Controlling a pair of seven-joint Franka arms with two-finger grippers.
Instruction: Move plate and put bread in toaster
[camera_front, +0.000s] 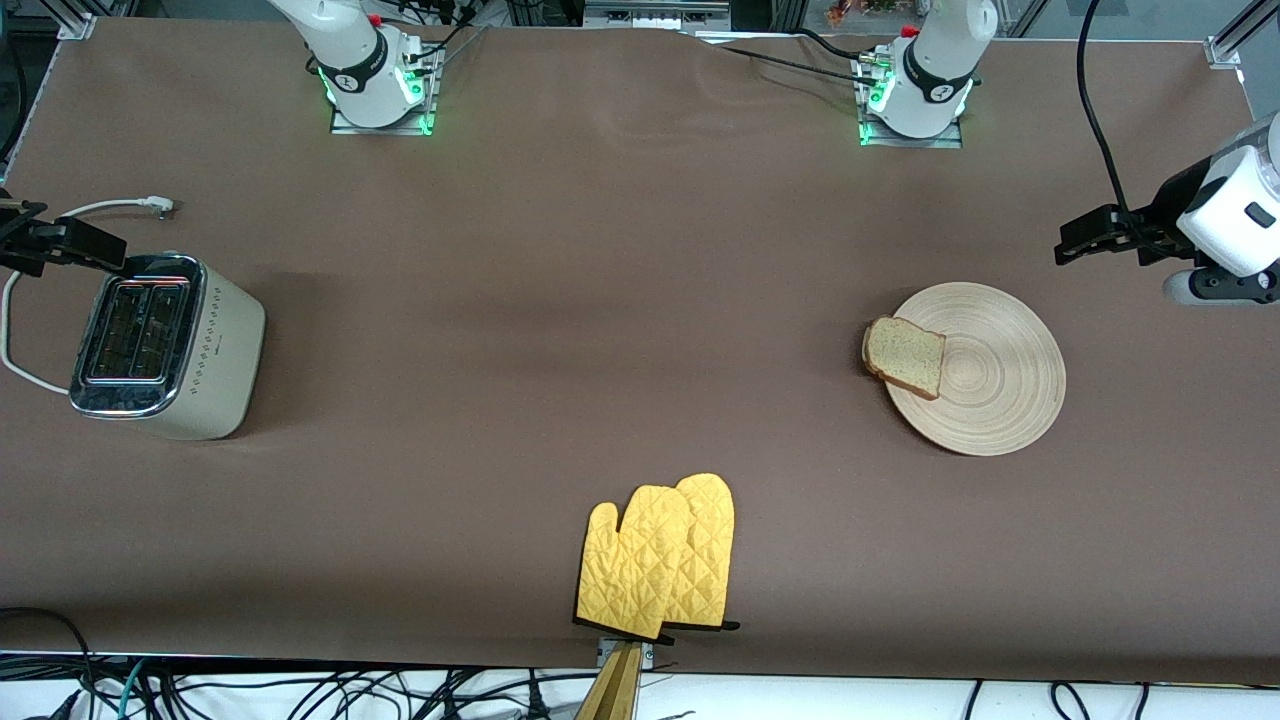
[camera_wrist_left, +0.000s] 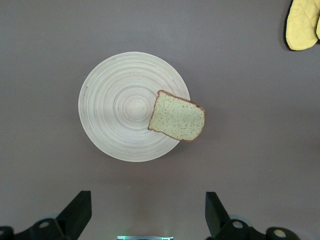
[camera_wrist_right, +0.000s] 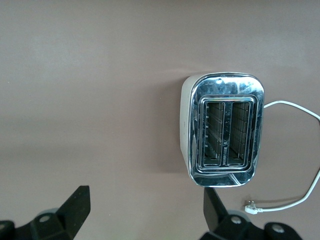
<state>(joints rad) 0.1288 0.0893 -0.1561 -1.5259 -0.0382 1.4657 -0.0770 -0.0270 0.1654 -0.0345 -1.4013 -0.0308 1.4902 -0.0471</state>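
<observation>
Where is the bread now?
The bread lies on the plate, overhanging its rim on the side toward the right arm's end, at the left arm's end of the table.

Speckled bread (camera_front: 905, 357), yellow quilted mitts (camera_front: 657, 558)

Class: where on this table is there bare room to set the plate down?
Widest bare stretch: between the toaster and the plate, above the oven mitts. Crowded: the bread overhanging the plate's rim, and beside the toaster's cord.
</observation>
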